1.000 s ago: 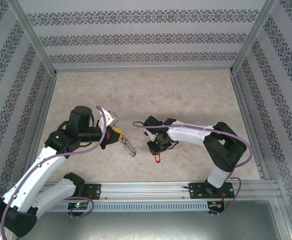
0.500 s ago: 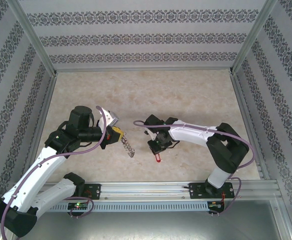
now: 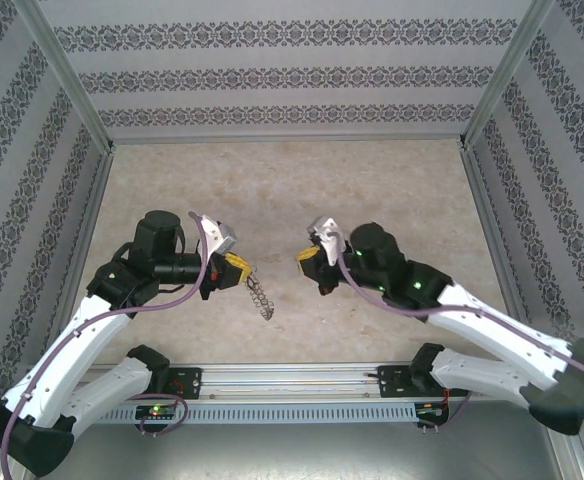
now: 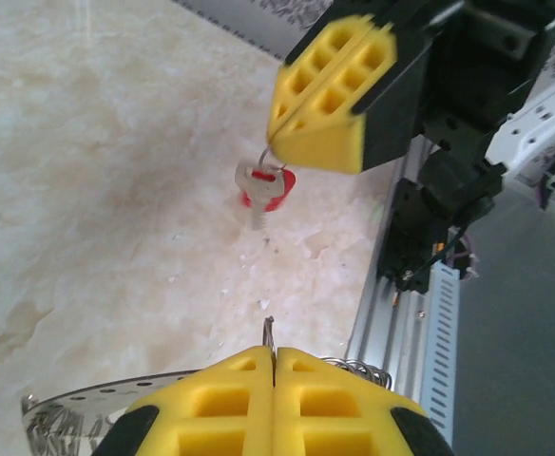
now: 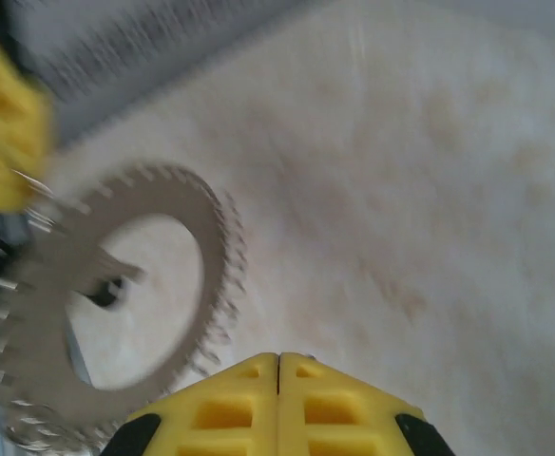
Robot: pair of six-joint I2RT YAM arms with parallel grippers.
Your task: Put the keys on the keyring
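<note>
My left gripper (image 3: 236, 270) is shut on the keyring (image 3: 261, 297), a grey coiled metal ring that hangs down and right from its yellow fingers. In the left wrist view the ring's wire sticks up between the shut pads (image 4: 274, 353), and its flat band (image 4: 68, 410) runs off to the left. Facing it, my right gripper (image 3: 309, 262) is shut. The keys (image 4: 266, 186), a small red tag with a metal piece, dangle by a thin loop from its yellow fingertips (image 4: 320, 142) above the table. In the right wrist view the blurred keyring (image 5: 216, 275) lies just left of my shut right gripper (image 5: 277, 359).
A beige marble tabletop (image 3: 292, 190) is boxed in by patterned walls and aluminium posts (image 3: 487, 100). A metal rail (image 3: 302, 380) with the arm bases runs along the near edge, and it also appears in the left wrist view (image 4: 392, 313).
My right gripper closed on the keys, lifted them off the table and turned its fingers toward the left gripper. The left gripper and the keyring stayed put.
</note>
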